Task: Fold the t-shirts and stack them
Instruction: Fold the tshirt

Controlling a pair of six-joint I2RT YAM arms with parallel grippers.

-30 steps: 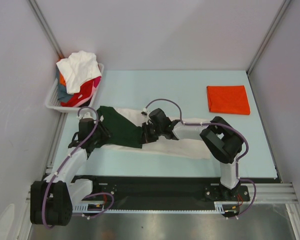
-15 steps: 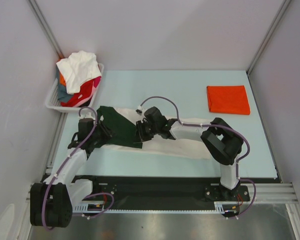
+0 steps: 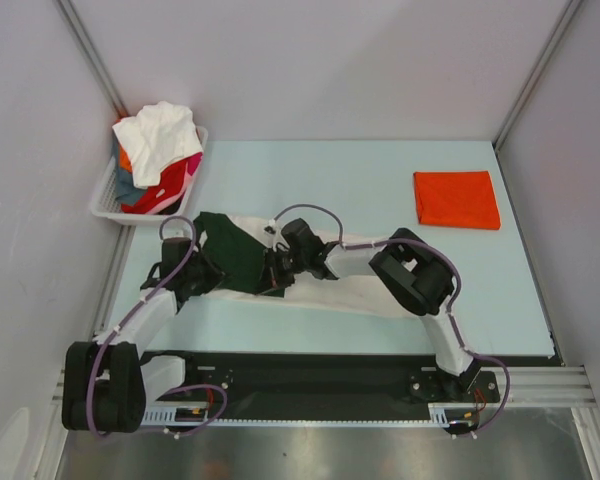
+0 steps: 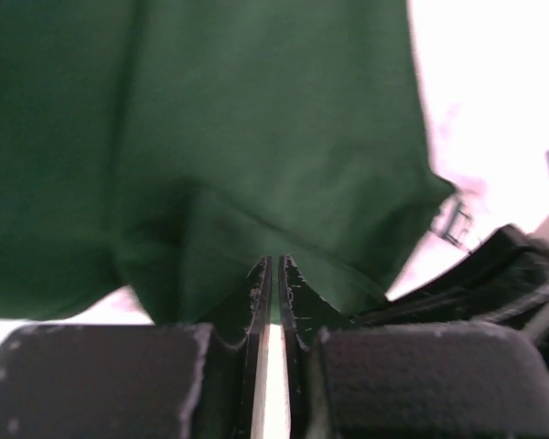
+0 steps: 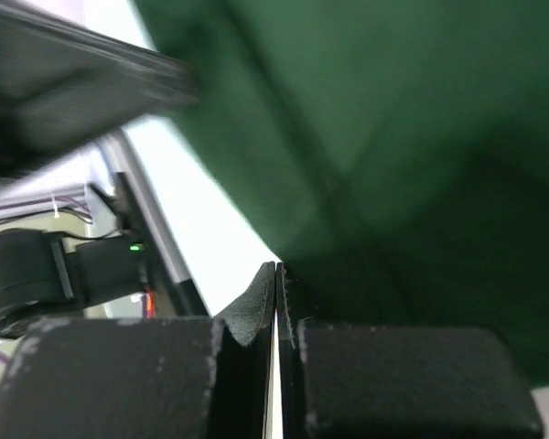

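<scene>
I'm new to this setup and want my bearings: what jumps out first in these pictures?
A cream and dark green t-shirt lies spread in the near middle, with the left gripper and right gripper both down on its green part. A folded orange t-shirt sits far right, and a white basket heaped with shirts far left.

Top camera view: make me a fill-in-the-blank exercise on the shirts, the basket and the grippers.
1. The orange-red shirt at the far right already lies ____.
2. The basket holds a heap of shirts topped by a ____ one.
3. The left gripper and the right gripper are both shut on the dark ____ part of the cream shirt.
Missing words: folded; white; green.
</scene>
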